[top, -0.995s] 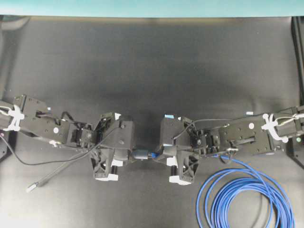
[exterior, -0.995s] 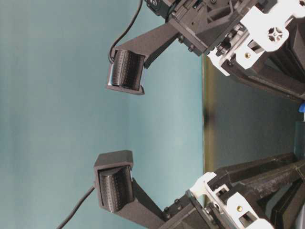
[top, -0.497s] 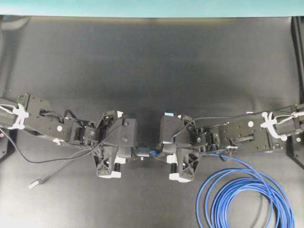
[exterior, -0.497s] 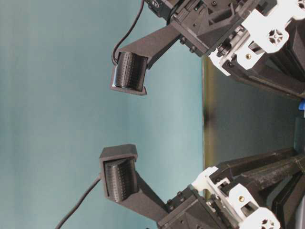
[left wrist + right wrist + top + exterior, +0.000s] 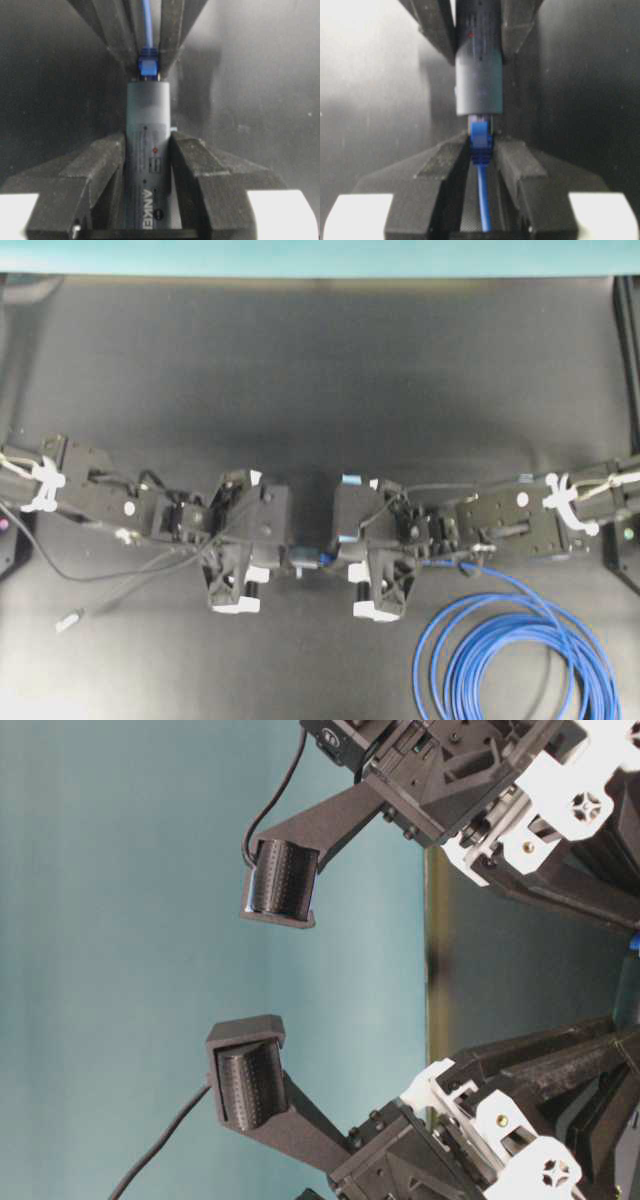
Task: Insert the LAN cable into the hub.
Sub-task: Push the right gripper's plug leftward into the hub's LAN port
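Observation:
The hub (image 5: 148,150), a slim grey bar with small dark marks, sits between the fingers (image 5: 107,160) of my left gripper (image 5: 148,142), which is shut on it. The LAN cable's blue plug (image 5: 480,140) is pinched in my right gripper (image 5: 481,146), and the cable (image 5: 482,200) runs back between the jaws. The plug's front end meets the hub's end (image 5: 479,107); its tip is hidden there. From overhead, the left gripper (image 5: 278,556) and right gripper (image 5: 345,556) face each other, with the hub (image 5: 300,560) and plug (image 5: 325,560) between them.
The LAN cable's loose blue coil (image 5: 520,665) lies on the black table at the front right, under the right arm. The hub's thin grey lead trails left to a small silver plug (image 5: 68,620). A teal wall (image 5: 320,255) borders the table's far edge.
The two grippers have drawn slightly closer together, so less of the hub and plug shows between them. Both arms have shifted a little, and the grey lead's plug has moved slightly.

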Motion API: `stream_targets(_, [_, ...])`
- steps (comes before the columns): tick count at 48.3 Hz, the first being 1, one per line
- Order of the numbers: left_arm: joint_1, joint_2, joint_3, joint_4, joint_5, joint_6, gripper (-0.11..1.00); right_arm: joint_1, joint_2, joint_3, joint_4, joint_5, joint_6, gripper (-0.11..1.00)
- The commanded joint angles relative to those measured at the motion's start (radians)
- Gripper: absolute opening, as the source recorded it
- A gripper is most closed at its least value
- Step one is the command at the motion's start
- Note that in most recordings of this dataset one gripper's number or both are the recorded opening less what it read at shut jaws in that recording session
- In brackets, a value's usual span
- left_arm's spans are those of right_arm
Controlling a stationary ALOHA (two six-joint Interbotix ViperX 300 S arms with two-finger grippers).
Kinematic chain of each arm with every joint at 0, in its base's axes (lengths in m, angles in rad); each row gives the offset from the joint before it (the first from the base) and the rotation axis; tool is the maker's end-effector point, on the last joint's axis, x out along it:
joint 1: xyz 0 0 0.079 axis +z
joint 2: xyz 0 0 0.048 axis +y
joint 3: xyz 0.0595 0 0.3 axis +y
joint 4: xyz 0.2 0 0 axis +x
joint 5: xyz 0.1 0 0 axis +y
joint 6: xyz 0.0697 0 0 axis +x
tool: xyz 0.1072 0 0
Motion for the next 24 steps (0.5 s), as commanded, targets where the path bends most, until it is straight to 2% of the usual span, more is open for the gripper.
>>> stream_targets(1, [0.008,-0.008,-0.061,0.003,-0.046,0.005,0.28,-0.012,-0.011,-0.077,-0.002,-0.04,-0.02,0.13])
stream_targets(11, [0.003,-0.012,-0.052,0.003,-0.032,0.005,0.28,-0.012,-0.014,-0.074,-0.002,-0.015,-0.023,0.13])
stream_targets(24, [-0.002,-0.014,-0.054,0.003,0.051,0.006,0.28,-0.009,-0.018,-0.066,0.002,0.012,-0.012,0.13])
